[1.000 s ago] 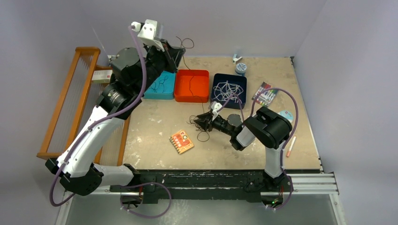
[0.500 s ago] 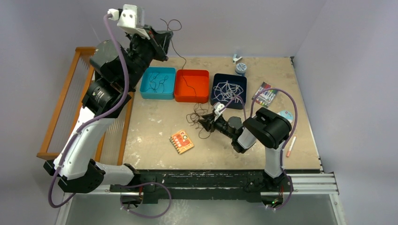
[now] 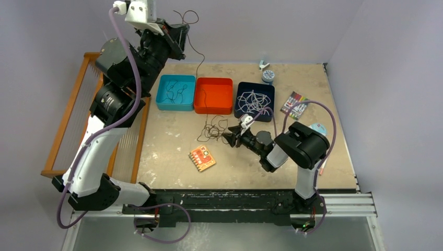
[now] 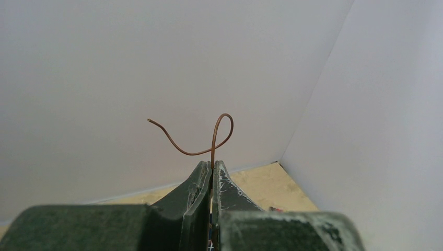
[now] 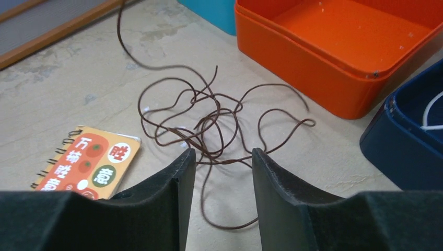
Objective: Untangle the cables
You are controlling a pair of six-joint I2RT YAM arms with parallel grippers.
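So the left pincer (image 4: pixel 211 166) is clamped tight on one end of a thin brown cable (image 4: pixel 214 133), way up above the far edge of the worktop (image 3: pixel 172 151) toward the left corner. A short curly tail pokes out past the tips. From there the cable drops down to the tangle (image 5: pixel 209 120), which lies loose about mid-worktop, just on the near side of the orange tray (image 5: pixel 292 78). The right pincer (image 5: pixel 222 157) sits low at the right side of that tangle, jaws apart. A couple of strands lie between the tips but nothing is gripped. A small orange notebook (image 5: pixel 86 162) lies just beside the mess.

Handling-wise this stuff looks super light and floppy, yet wiry enough to hold its loops, so it'll probably spring and snag rather than lie flat. It's thin and smooth, so a weak pinch could lose it. Best bet seems to be pinning the knotted middle where the strands cross, not a lone outer loop. That way the lifted strand can slide free instead of dragging the whole clump up.
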